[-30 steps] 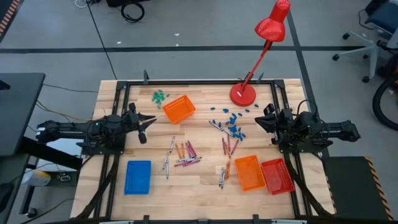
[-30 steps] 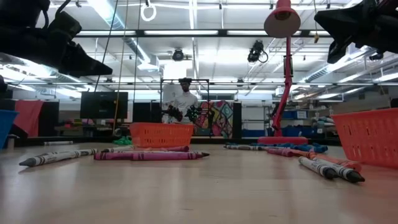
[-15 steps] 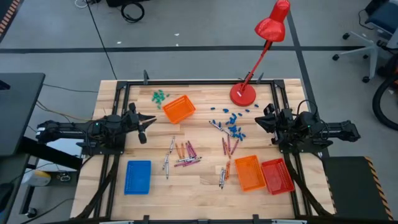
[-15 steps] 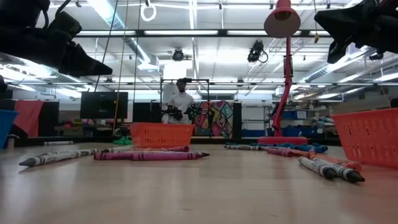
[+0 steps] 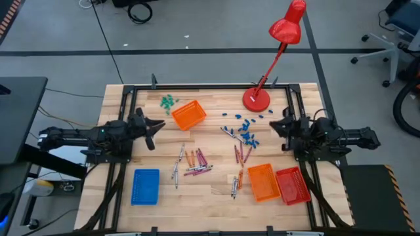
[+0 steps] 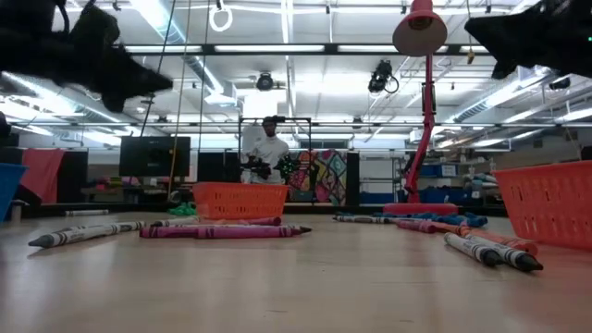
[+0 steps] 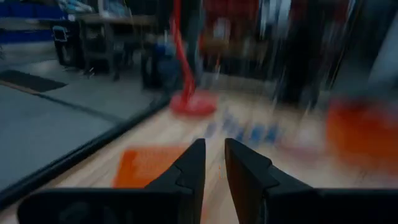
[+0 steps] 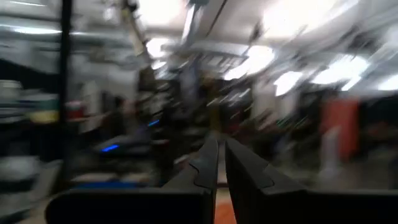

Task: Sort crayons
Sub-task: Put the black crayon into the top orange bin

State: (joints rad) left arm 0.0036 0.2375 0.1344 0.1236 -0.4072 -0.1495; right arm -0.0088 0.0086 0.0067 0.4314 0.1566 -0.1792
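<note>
Several crayons lie flat and scattered on the wooden table: a cluster left of the middle (image 5: 192, 164), another right of the middle (image 5: 240, 154) and a few near the front (image 5: 234, 187). In the low view they lie in the foreground (image 6: 222, 229). My left gripper (image 5: 159, 124) hovers at the table's left side, slightly open and empty; it also shows in the left wrist view (image 7: 214, 146). My right gripper (image 5: 273, 126) hovers at the table's right side, shut and empty; it also shows in the right wrist view (image 8: 221, 144). Both are well above the table in the low view.
An orange basket (image 5: 189, 115) stands at the far left-centre, a blue tray (image 5: 146, 185) at the near left, and an orange tray (image 5: 264, 181) and a red tray (image 5: 293, 185) at the near right. A red desk lamp (image 5: 256, 98) stands at the far right. Green pieces (image 5: 168, 101) and blue pieces (image 5: 246, 131) lie nearby.
My left gripper has risen a little in the low view, and my right gripper has edged toward the table's middle. The left stays slightly open and the right shut, both empty. The crayons have not moved.
</note>
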